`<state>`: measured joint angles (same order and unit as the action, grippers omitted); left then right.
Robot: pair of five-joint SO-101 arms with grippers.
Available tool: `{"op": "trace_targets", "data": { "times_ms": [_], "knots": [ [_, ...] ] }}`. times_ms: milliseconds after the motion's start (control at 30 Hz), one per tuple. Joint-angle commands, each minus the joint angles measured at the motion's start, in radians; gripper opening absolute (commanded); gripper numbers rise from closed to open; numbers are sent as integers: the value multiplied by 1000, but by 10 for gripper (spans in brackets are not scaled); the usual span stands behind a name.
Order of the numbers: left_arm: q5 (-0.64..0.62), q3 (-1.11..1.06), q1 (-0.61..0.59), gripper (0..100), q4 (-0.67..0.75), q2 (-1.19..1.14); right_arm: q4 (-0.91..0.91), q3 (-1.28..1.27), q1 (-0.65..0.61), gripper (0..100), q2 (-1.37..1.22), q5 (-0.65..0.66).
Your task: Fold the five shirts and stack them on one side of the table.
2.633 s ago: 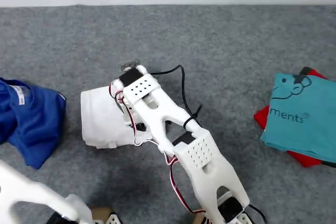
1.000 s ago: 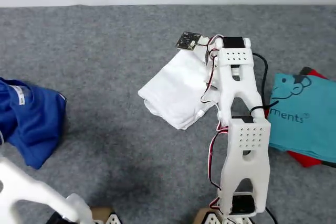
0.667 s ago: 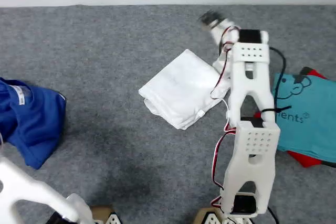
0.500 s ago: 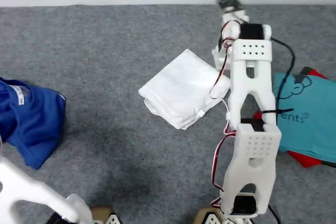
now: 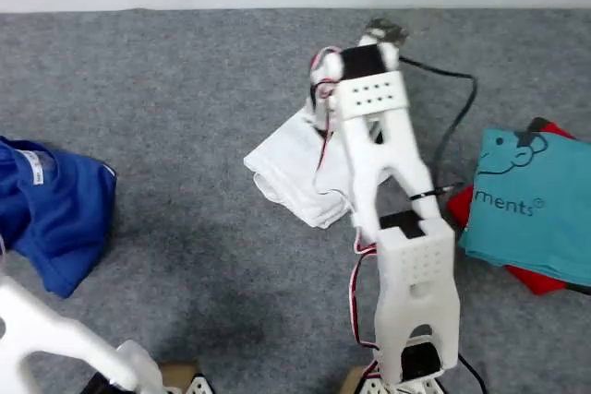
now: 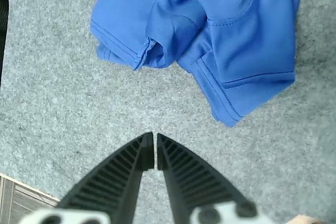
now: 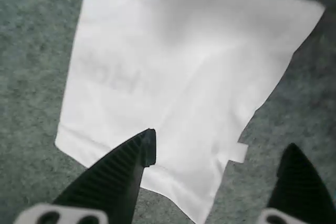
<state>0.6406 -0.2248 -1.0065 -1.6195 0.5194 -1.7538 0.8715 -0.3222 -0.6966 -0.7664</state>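
A folded white shirt [image 5: 286, 165] lies near the table's middle, tilted like a diamond. My right arm [image 5: 369, 103] stretches over its right part. In the right wrist view my right gripper [image 7: 220, 153] hangs open just above the white shirt [image 7: 178, 61], holding nothing. A crumpled blue shirt [image 5: 55, 214] lies at the left edge. My left gripper [image 6: 155, 139] is shut and empty over bare carpet, a short way from the blue shirt [image 6: 226, 40]. At the right, a folded teal shirt [image 5: 526, 209] rests on a red shirt [image 5: 531, 280].
Grey carpet [image 5: 185, 71] covers the table, with a pale wall behind its far edge. My left arm's base [image 5: 46, 339] sits at the front left corner. A wooden strip [image 6: 21, 203] marks the table's front edge.
The right arm dragged the white shirt from the left of centre toward the right and let it go. It then lifted away to the far right and has swung back left over the shirt.
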Motion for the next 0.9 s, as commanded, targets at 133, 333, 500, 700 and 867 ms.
{"op": "trace_targets", "data": {
  "times_ms": [133,333,500,700,867],
  "knots": [
    [12,-31,5,19,31,20,44,29,-7,485,-151,-63],
    [12,-74,3,19,31,20,128,29,-5,485,-272,-63],
    [12,-77,2,19,52,21,170,35,33,433,-384,-63],
    [12,-77,8,19,58,21,143,83,35,211,-404,-61],
    [12,-77,8,19,71,20,136,83,41,103,-404,-38]
  ]
}}
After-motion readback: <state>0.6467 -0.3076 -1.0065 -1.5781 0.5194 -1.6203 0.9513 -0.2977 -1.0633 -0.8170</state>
